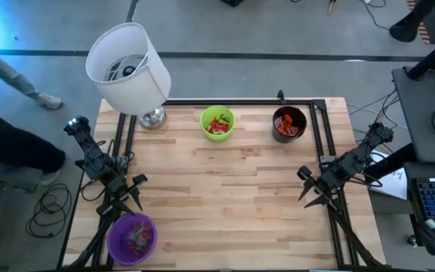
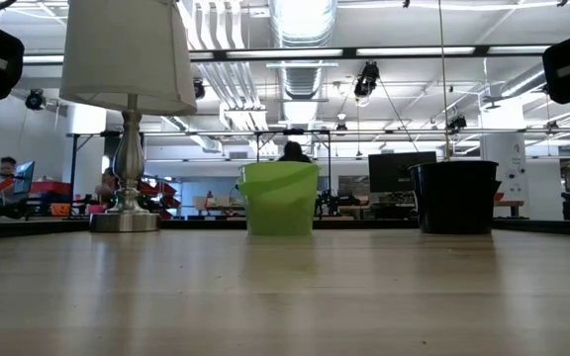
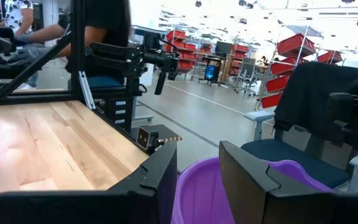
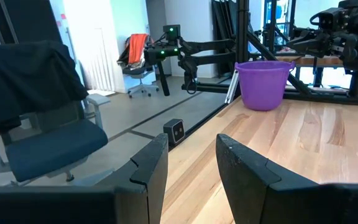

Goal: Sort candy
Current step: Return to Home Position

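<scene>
Purple cup (image 1: pixel 132 236) at table (image 1: pixel 225 196) 7 o'clock, candy (image 1: pixel 136 240) inside. Just beyond it the left tool (image 1: pixel 133 195) at 8, right tool (image 1: pixel 306 189) at 4: both part open, empty. Far edge: green cup (image 1: pixel 217 123) at 12, black cup (image 1: pixel 289 124) at 1, candy in both; lamp (image 1: pixel 131 68) at 11. Bare wood top, open workshop behind.

bright, even overhead light covers the wooden table (image 1: pixel 225 174), leaving only soft shadows beside the lamp (image 1: pixel 127 64). ceiling strip lights (image 2: pixel 404 51) glare white in the low view, and the far hall (image 3: pixel 229 25) burns out pale in the left wrist view.
</scene>
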Controlling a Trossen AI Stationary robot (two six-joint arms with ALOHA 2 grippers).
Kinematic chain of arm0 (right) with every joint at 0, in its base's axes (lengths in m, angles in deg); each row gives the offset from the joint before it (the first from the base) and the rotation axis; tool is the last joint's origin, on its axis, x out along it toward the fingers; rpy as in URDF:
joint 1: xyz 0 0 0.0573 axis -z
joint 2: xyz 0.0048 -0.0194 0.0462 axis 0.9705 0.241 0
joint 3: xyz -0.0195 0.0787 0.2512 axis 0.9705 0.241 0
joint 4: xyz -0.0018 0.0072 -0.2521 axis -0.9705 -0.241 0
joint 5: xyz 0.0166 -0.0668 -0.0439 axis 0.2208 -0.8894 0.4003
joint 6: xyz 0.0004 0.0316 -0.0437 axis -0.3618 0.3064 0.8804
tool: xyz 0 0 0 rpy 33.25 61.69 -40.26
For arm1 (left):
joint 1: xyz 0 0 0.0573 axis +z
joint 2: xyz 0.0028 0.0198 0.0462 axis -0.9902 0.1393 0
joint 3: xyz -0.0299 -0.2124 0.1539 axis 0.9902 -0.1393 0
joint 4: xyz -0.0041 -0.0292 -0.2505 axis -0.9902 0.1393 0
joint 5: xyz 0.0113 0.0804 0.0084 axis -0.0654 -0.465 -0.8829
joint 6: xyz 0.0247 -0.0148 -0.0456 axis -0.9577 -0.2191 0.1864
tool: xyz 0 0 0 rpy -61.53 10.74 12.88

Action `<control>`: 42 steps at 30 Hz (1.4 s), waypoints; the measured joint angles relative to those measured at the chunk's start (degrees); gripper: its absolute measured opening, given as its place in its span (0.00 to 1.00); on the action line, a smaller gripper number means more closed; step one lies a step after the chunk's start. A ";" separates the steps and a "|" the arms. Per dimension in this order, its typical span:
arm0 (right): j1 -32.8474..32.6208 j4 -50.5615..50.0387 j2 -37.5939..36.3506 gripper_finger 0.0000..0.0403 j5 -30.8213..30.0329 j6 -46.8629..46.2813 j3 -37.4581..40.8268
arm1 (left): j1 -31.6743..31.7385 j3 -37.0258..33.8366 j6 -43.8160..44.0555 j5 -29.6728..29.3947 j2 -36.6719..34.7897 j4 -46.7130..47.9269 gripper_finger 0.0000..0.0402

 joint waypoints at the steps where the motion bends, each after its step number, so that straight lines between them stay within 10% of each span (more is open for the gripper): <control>1: -0.01 0.00 0.00 0.32 0.01 0.02 0.00 | 0.01 0.00 -0.01 0.00 0.00 0.00 0.26; 42: 0.00 0.00 0.00 0.32 -0.01 0.02 0.02 | 0.01 1.51 -0.01 0.00 0.07 0.61 0.26</control>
